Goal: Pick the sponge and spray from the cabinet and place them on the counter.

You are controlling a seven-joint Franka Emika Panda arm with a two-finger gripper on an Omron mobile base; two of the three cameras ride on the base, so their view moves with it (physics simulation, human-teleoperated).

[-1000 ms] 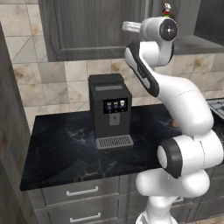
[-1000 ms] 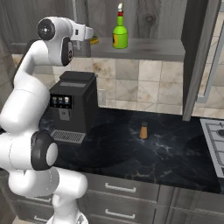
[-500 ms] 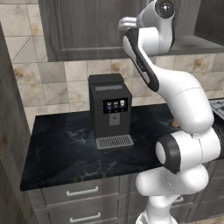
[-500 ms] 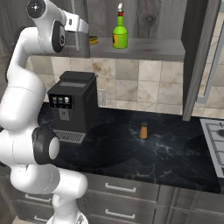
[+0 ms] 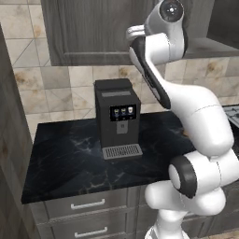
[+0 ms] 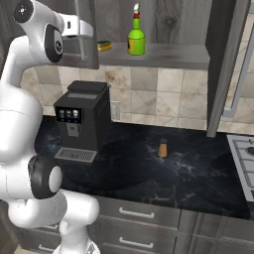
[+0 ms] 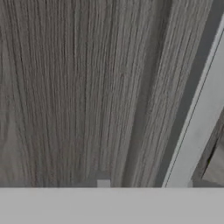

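The white Franka arm with dark joints stands raised high, wrist level, its two-finger gripper (image 6: 88, 31) closed tight.

The cabinet (image 6: 163, 30) stands open, with 1 door (image 6: 84, 30) swung out at the left and another (image 6: 225, 59) at the right. On its bottom shelf the spray (image 6: 136, 37) stands upright — green, with a yellow label — and the sponge (image 6: 103, 45) lies flat just to its left, apart from it. The white arm (image 6: 30, 74) reaches up to the left door, its hand in plain view in front of the door. Below, on the counter (image 6: 198, 173), a black coffee machine (image 6: 82, 121) stands near the wall — a small orange-brown shaker (image 6: 162, 148) sits well to its right. A stove (image 6: 244, 156) shows at the right edge.
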